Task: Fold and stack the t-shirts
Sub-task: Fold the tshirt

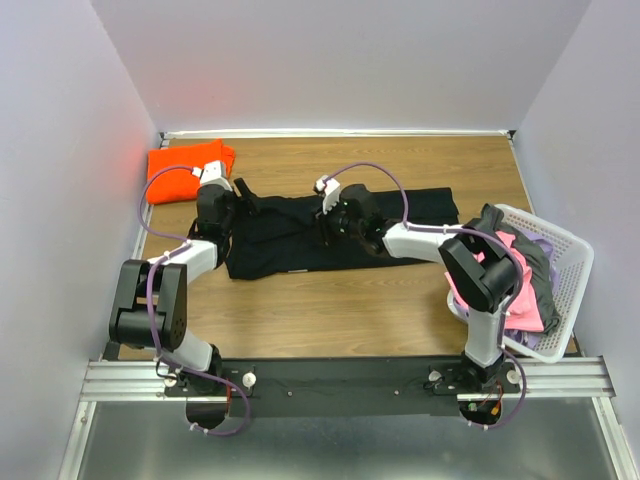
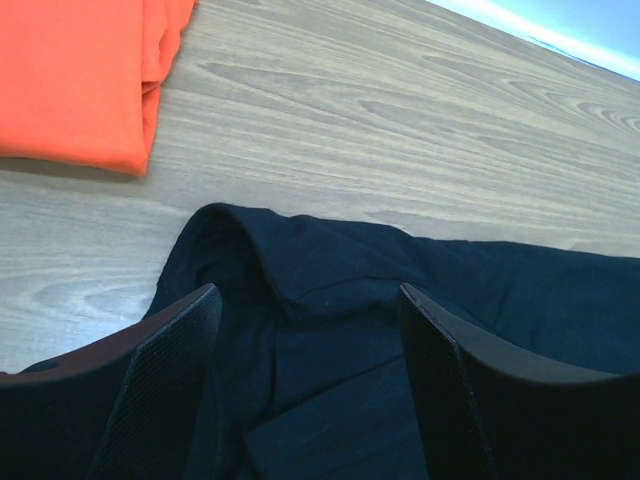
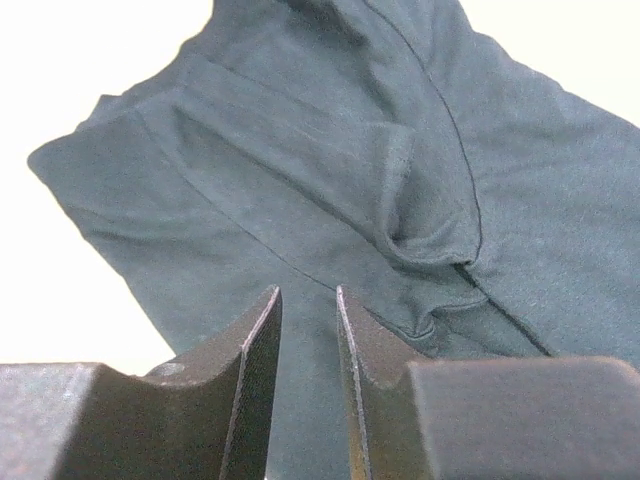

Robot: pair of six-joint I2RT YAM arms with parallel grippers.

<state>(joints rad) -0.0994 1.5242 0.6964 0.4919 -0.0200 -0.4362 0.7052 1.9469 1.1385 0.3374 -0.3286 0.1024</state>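
One black t-shirt (image 1: pixel 300 248) lies spread at the centre of the table (image 1: pixel 330 315). One folded orange t-shirt (image 1: pixel 185 170) sits at 10 o'clock, and one basket (image 1: pixel 572 240) of clothes at 4 o'clock. Left gripper (image 2: pixel 310 300): fingers wide apart over the black cloth. Right gripper (image 3: pixel 308 295): fingers nearly together; I cannot tell whether they hold cloth.

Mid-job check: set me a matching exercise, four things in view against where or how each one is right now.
Things
1. orange t-shirt
2. black t-shirt
3. basket
4. left tool

Place or state
A. open, just above a dark cloth edge
B. folded, at the far left corner
C. at the right edge, holding loose clothes
D. laid out flat in the middle

Pairs: 1-B, 2-D, 3-C, 4-A
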